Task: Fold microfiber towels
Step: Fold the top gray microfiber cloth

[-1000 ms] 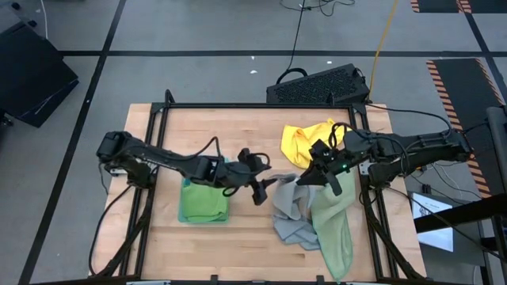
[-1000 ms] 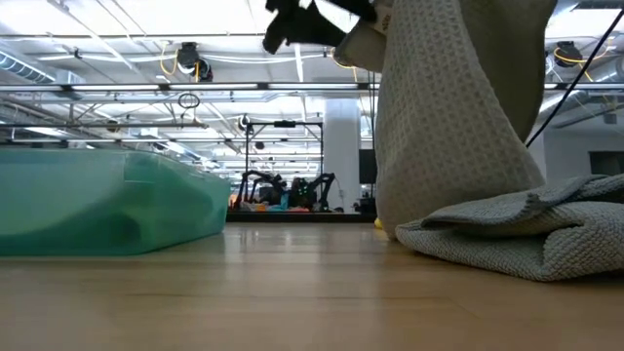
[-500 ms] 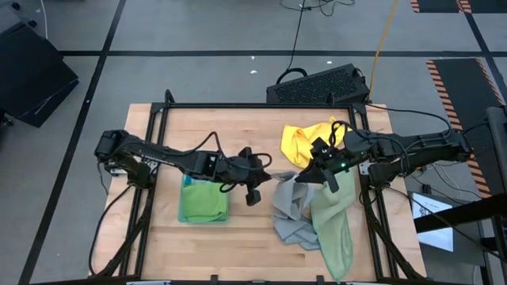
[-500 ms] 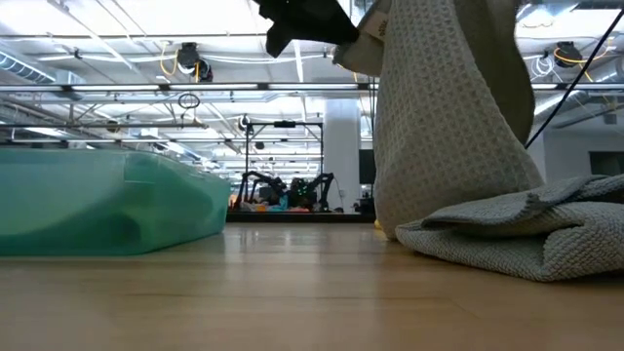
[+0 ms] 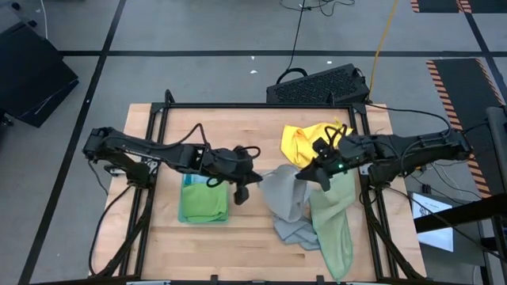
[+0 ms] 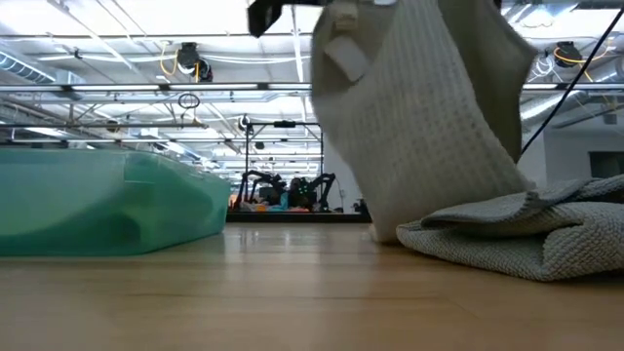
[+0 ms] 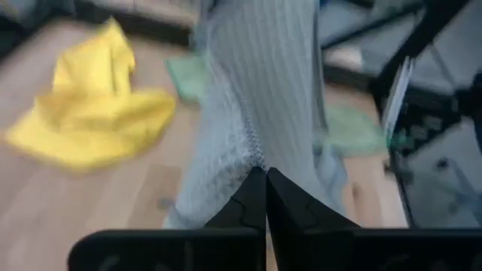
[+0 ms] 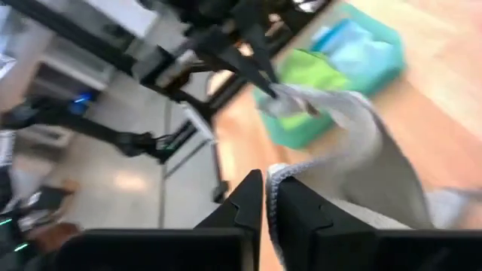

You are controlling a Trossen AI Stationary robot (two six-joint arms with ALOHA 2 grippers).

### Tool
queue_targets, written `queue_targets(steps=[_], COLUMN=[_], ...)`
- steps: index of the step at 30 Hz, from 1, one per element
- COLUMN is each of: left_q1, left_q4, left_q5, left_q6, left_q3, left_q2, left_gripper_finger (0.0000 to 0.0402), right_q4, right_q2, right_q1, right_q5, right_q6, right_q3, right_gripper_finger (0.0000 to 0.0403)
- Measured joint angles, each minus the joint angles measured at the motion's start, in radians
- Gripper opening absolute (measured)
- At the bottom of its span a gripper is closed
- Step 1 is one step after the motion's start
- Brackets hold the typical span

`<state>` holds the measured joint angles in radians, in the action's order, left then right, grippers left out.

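Dark jointed arms [image 5: 150, 150], black looping cables [image 5: 207, 146]

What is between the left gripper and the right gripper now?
In the high view, the grey towel spans between the left gripper and the right gripper; each pinches one corner, with nothing else in between.

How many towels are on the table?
5 showing: yellow towel at the back, grey towel held up mid-table, sage towel right, green towel and blue towel stacked left; more may hide.

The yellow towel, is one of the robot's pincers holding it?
No, the yellow towel lies loose on the table; both pincers grip the grey towel instead.
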<state>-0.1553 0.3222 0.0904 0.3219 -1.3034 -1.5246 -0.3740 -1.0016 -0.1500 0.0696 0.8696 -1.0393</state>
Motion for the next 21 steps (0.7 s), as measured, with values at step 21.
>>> queue_targets(steps=[21], left_q1=[0.058], left_q4=[0.090], left_q5=[-0.047], left_q6=[0.017], left_q3=[0.000], left_q2=[0.006], left_gripper_finger=[0.0004], right_q4=[-0.196], right_q2=[-0.007], right_q1=[-0.194], right_q5=[-0.227], right_q6=[0.336], right_q3=[0.206], right_gripper_finger=[0.0157])
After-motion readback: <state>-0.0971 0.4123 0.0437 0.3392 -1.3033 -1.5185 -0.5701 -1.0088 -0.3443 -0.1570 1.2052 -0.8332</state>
